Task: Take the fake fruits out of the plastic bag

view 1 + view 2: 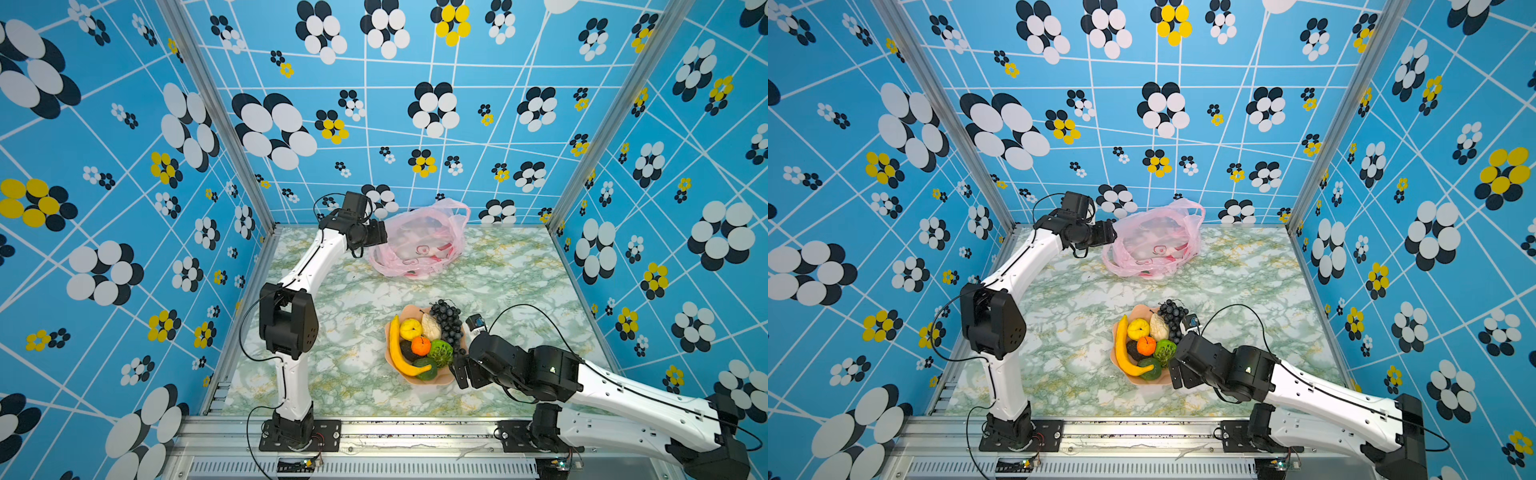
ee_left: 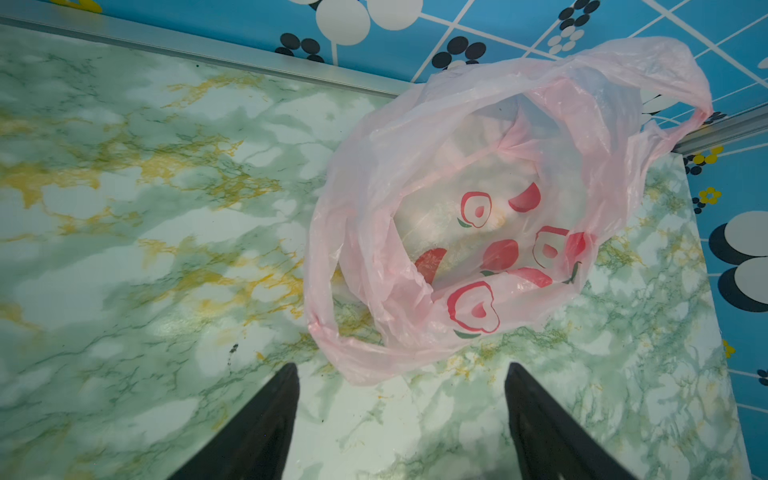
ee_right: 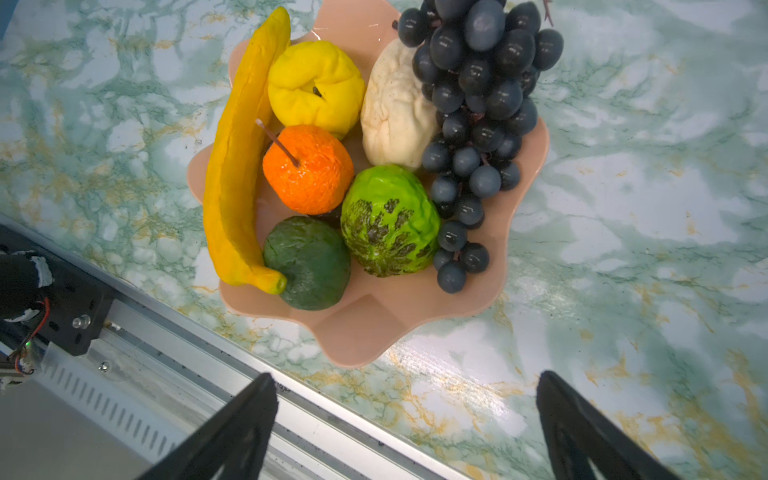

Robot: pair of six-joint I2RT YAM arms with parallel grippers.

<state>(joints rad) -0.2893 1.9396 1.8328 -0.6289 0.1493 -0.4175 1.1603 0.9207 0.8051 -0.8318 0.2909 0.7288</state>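
The glossy green-marbled tabletop carries the thin, crinkly pink plastic bag at its far edge, slumped open, its inside hazy. Nearer, a scalloped peach bowl holds the fake fruits: curved banana, beaded grapes. The left tool gapes empty just short of the bag; the right tool gapes empty beside the bowl.

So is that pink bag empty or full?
Seemingly empty: the plastic bag gapes open showing only printed film, and the fake fruits sit in the bowl.
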